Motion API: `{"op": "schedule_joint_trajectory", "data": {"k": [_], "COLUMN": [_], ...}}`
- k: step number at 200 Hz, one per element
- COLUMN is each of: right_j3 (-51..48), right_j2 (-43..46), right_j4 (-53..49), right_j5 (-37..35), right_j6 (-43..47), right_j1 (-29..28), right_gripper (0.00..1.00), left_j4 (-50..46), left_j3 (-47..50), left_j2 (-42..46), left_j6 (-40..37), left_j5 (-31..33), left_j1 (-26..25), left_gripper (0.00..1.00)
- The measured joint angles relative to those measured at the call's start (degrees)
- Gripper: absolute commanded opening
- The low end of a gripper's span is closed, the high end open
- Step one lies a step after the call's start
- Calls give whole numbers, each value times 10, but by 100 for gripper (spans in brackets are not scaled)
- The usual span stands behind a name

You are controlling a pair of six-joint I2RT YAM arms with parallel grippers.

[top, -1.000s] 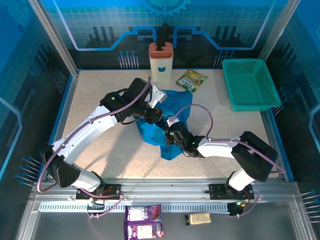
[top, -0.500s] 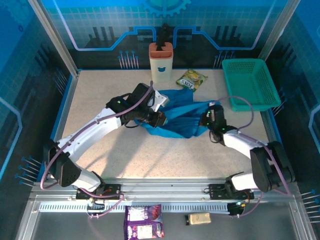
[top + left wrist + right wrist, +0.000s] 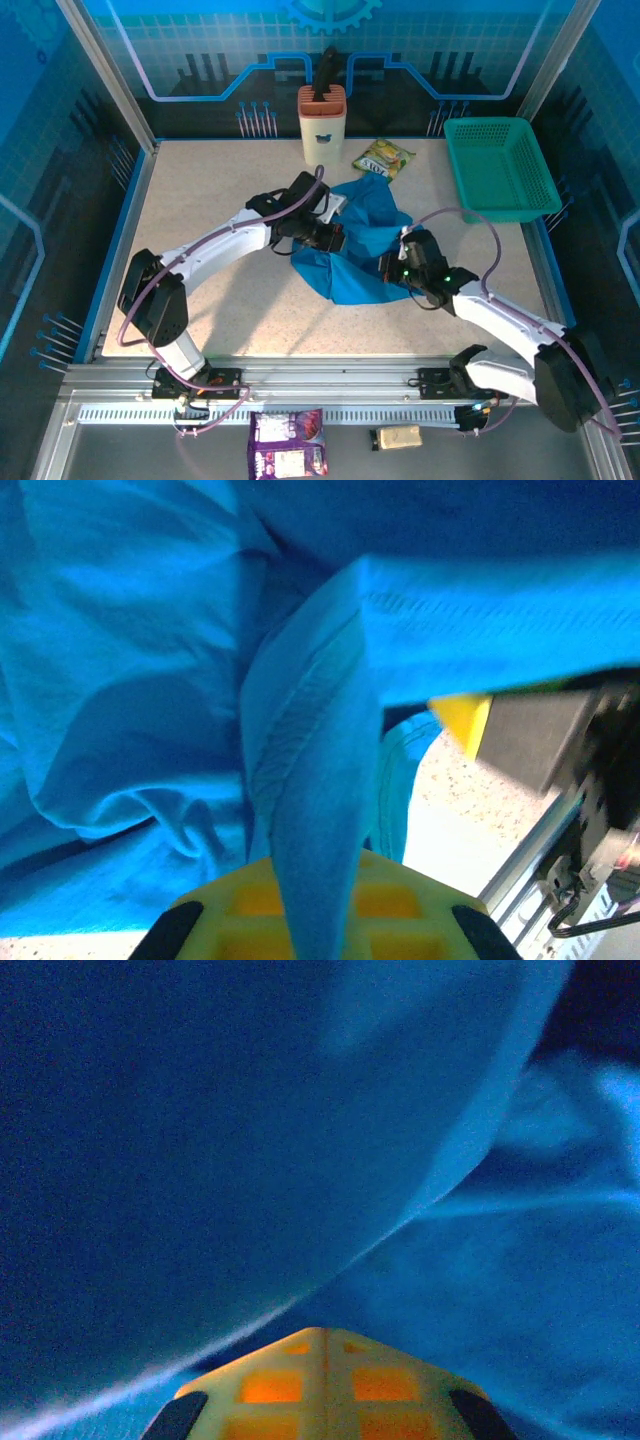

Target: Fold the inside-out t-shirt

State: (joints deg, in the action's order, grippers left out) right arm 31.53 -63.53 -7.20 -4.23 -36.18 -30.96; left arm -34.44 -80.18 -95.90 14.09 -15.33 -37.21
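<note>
The inside-out t-shirt (image 3: 362, 240) is a crumpled medium-blue heap in the middle of the table. My left gripper (image 3: 336, 238) is at its left side, shut on a twisted strip of the cloth (image 3: 310, 810) that runs out from between the yellow fingers (image 3: 400, 900). My right gripper (image 3: 392, 266) is at the heap's near right edge, its yellow fingertips (image 3: 270, 1385) pressed together against a fold of the shirt (image 3: 250, 1160). Blue cloth hides the table in the right wrist view.
A teal mesh basket (image 3: 500, 165) stands at the back right. A yellow-green snack packet (image 3: 384, 158) lies just behind the shirt, beside a beige holder (image 3: 322, 122). A purple packet (image 3: 287, 443) and a small tan item (image 3: 398, 436) lie in front of the front rail.
The right gripper swung out to the right, stretching the shirt between both grippers, then came back toward the left and nearer. The shirt has bunched up again. The left gripper shifted slightly right.
</note>
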Motion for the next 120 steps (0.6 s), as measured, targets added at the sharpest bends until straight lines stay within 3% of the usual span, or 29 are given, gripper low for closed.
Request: {"op": "schedule_joint_trajectory", "data": {"k": [21,42,70,95,120], "right_j3": [-5,-6,-6,8,42], "right_j2": [1,-11,-21,-33,-42], "right_j4": [-6,-10,-23,-56,-93], "right_j5": [-16,-21,13,80,148], "right_j6": [-2,-3,-28,-54,-74], "right_j1": [-41,-43,23,89,108], "right_gripper": [2,4,6,14,23], "left_j4": [0,-5,-30,-55,-77], "left_j3": [-22,-37,-55,-66,-75], "left_j2": [0,3,19,37,38], "left_j6": [0,-1,-9,-17,-22], "left_j5": [-3,-9,-10,12,42], "left_j1": [1,4,7,8,15], "left_gripper": [0,0,0,0,0]}}
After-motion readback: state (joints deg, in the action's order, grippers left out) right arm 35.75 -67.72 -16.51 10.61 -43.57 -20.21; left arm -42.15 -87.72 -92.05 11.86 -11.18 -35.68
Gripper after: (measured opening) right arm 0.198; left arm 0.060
